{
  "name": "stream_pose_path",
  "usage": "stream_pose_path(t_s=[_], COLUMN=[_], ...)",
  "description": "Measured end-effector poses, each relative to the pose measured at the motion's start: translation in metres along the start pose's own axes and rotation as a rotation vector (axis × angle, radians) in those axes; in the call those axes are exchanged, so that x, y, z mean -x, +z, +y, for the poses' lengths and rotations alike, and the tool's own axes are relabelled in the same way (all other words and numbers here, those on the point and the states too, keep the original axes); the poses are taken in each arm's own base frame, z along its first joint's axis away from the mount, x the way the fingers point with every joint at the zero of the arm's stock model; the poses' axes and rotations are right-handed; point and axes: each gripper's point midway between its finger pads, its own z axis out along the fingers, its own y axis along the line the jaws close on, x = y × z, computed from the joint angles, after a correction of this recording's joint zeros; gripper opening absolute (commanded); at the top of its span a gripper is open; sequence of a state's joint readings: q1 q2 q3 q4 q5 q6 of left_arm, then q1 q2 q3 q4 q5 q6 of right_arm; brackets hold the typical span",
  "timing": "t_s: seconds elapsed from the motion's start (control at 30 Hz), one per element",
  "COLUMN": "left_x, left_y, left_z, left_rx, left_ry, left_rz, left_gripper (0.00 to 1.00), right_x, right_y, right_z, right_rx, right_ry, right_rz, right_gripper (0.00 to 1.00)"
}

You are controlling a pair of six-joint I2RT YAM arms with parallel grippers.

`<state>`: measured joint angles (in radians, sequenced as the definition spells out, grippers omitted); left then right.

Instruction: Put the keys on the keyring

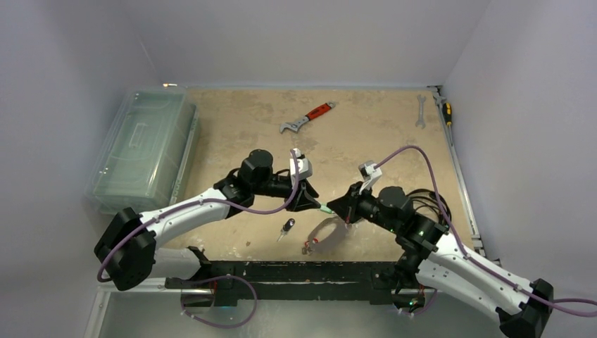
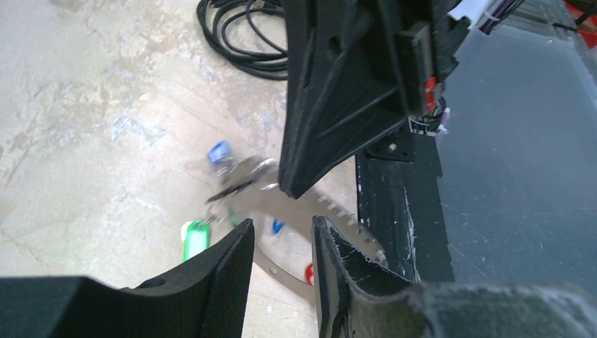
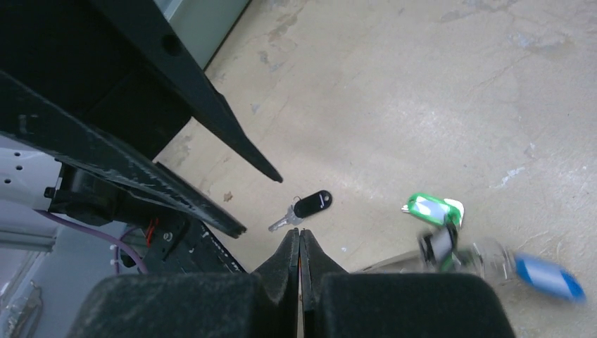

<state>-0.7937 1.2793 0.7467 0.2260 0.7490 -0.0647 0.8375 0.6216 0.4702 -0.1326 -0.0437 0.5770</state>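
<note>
The keyring (image 1: pixel 318 229) is a flat silvery ring tilted off the table near the front. My right gripper (image 1: pixel 346 215) is shut above it, fingers pressed together (image 3: pixel 299 232). The ring (image 3: pixel 394 262) is in the air below them. Black-tagged (image 3: pixel 431 208) and blue-tagged (image 3: pixel 549 276) keys dangle from it, blurred. A red tag (image 2: pixel 309 273) shows by the ring's band (image 2: pixel 283 274). Another black-headed key (image 1: pixel 287 227) lies loose on the table (image 3: pixel 312 205). My left gripper (image 1: pixel 312 203) faces the right one. Its jaws (image 2: pixel 281 224) stand apart over the ring with nothing between them.
A red-handled wrench (image 1: pixel 310 117) lies mid-back. A plain spanner (image 1: pixel 421 111) and a screwdriver (image 1: pixel 446 113) lie at the back right. A clear plastic box (image 1: pixel 144 148) stands on the left. A coiled black cable (image 2: pixel 239 35) lies near the right arm. The black base rail (image 1: pixel 296 271) runs along the front edge.
</note>
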Motion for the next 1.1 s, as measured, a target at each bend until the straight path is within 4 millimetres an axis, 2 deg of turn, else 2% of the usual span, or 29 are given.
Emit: stream_pose_path(t_s=[0.1, 0.13, 0.23, 0.37, 0.43, 0.53, 0.67, 0.73, 0.9, 0.97, 1.1], left_x=[-0.002, -0.002, -0.007, -0.017, -0.019, -0.022, -0.026, -0.03, -0.043, -0.045, -0.052], left_y=[0.0, -0.001, -0.003, -0.009, -0.011, -0.013, -0.011, -0.01, -0.013, -0.014, -0.019], left_z=[0.007, 0.01, 0.019, 0.034, 0.039, 0.042, 0.042, 0.043, 0.046, 0.048, 0.051], left_rx=[0.035, 0.049, 0.096, 0.181, 0.211, 0.23, 0.221, 0.22, 0.243, 0.252, 0.272], left_ry=[0.012, 0.021, 0.042, 0.066, 0.076, 0.079, 0.069, 0.059, 0.051, 0.056, 0.066], left_rz=[0.018, 0.024, 0.051, 0.097, 0.112, 0.126, 0.133, 0.145, 0.193, 0.211, 0.245], left_gripper=[0.35, 0.35, 0.36, 0.37, 0.38, 0.4, 0.4, 0.4, 0.4, 0.4, 0.4], right_x=[0.004, 0.004, 0.002, -0.008, -0.018, -0.034, -0.053, -0.064, -0.108, -0.121, -0.129], right_y=[0.0, 0.001, 0.004, 0.004, -0.002, -0.015, -0.024, -0.025, -0.027, -0.029, -0.03], right_z=[0.0, -0.002, -0.017, -0.045, -0.059, -0.073, -0.081, -0.084, -0.093, -0.095, -0.091], right_rx=[-0.007, -0.018, -0.11, -0.305, -0.391, -0.491, -0.564, -0.585, -0.624, -0.631, -0.594], right_ry=[-0.006, -0.005, 0.018, 0.121, 0.174, 0.253, 0.323, 0.342, 0.34, 0.33, 0.317], right_rz=[-0.009, -0.01, 0.004, 0.049, 0.074, 0.11, 0.169, 0.213, 0.396, 0.456, 0.506], right_gripper=[0.0, 0.05, 0.28, 0.66, 0.78, 0.89, 0.88, 0.82, 0.69, 0.67, 0.66])
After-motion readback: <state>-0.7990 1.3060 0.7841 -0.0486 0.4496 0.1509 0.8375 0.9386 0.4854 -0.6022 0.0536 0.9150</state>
